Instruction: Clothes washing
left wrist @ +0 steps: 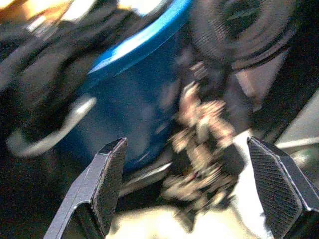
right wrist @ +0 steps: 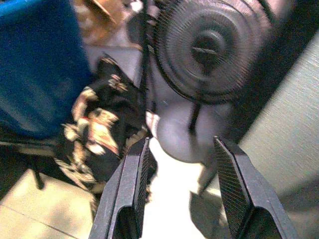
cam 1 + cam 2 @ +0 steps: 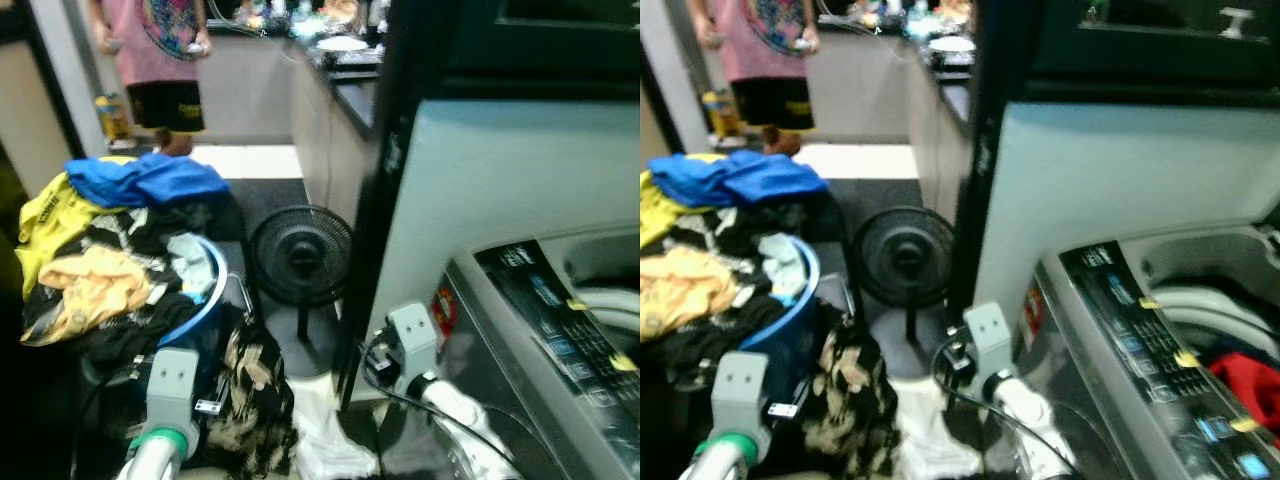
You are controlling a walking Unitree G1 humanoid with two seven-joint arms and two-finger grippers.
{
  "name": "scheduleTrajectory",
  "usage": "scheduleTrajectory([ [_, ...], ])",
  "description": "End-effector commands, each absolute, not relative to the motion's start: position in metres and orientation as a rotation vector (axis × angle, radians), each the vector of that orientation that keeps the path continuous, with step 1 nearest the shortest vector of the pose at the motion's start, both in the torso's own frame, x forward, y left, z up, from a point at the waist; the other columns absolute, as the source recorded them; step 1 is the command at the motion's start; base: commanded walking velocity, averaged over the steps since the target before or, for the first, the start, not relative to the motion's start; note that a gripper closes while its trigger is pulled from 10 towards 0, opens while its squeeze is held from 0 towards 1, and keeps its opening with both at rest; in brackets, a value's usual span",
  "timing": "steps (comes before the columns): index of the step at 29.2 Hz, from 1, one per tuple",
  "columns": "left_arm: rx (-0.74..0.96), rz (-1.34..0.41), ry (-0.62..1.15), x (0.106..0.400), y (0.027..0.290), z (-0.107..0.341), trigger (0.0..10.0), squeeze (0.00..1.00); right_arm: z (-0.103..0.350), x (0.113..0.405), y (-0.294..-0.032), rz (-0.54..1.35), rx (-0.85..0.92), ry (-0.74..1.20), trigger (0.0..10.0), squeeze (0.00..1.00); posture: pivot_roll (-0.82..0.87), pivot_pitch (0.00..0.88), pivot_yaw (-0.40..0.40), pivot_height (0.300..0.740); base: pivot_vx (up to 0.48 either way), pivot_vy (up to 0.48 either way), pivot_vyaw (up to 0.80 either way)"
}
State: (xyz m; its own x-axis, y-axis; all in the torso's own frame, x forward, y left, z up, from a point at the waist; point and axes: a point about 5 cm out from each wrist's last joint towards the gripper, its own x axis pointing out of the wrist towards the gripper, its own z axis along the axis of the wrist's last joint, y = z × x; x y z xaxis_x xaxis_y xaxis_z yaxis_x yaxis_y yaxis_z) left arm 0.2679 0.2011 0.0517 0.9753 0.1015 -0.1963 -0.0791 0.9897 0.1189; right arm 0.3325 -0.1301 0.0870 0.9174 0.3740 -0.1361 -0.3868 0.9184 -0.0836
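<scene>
A: Utility nook, round black floor fan [image 3: 301,253] mid-floor. Progress?

B: Early. Overfull blue plastic laundry basket [image 3: 205,300] beside fan; open grey top-load washer [image 3: 1160,340] opposite, few clothes in. Left gripper [image 1: 199,189], right gripper [image 2: 182,184] both spread, empty.

The scene was viewed from the head, forward and down, by two eye views set side by side; the same fan [image 3: 301,255], blue basket [image 3: 212,290] and washing machine [image 3: 1140,350] were shared. The left wrist view was aimed along the spread fingers of the left gripper [image 1: 194,189], very near the basket wall and a patterned garment [image 1: 204,149]. The right wrist view was aimed along the parted fingers of the right gripper [image 2: 182,189], the fan being seen just beyond them and the same garment beside.
</scene>
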Motion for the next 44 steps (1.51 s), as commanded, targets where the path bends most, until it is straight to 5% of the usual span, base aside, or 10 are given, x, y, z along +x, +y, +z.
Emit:
scheduleTrajectory([
  [1,0.077,0.114,0.232,0.264,0.202,0.043,10.0,0.00,0.079,0.330,-0.128,0.384,-0.091,0.141,10.0,0.00,0.10,0.000,0.049,0.740,0.000,0.000,0.80],
  [14,0.000,0.051,0.195,0.273,0.204,0.048,10.0,0.00,0.075,0.326,-0.118,0.385,-0.043,0.115,10.0,0.00,0.11,0.000,0.092,0.740,0.000,0.000,0.80],
  [29,-0.047,0.027,0.073,0.283,0.185,0.064,10.0,0.00,0.081,0.333,-0.122,0.400,-0.113,0.102,10.0,0.00,0.08,0.000,0.019,0.740,0.000,0.000,0.00],
  [44,-0.097,0.057,0.048,0.286,0.183,0.068,10.0,0.00,0.088,0.336,-0.116,0.458,-0.122,0.084,10.0,0.00,0.07,0.000,-0.029,0.740,0.296,0.000,0.00],
])
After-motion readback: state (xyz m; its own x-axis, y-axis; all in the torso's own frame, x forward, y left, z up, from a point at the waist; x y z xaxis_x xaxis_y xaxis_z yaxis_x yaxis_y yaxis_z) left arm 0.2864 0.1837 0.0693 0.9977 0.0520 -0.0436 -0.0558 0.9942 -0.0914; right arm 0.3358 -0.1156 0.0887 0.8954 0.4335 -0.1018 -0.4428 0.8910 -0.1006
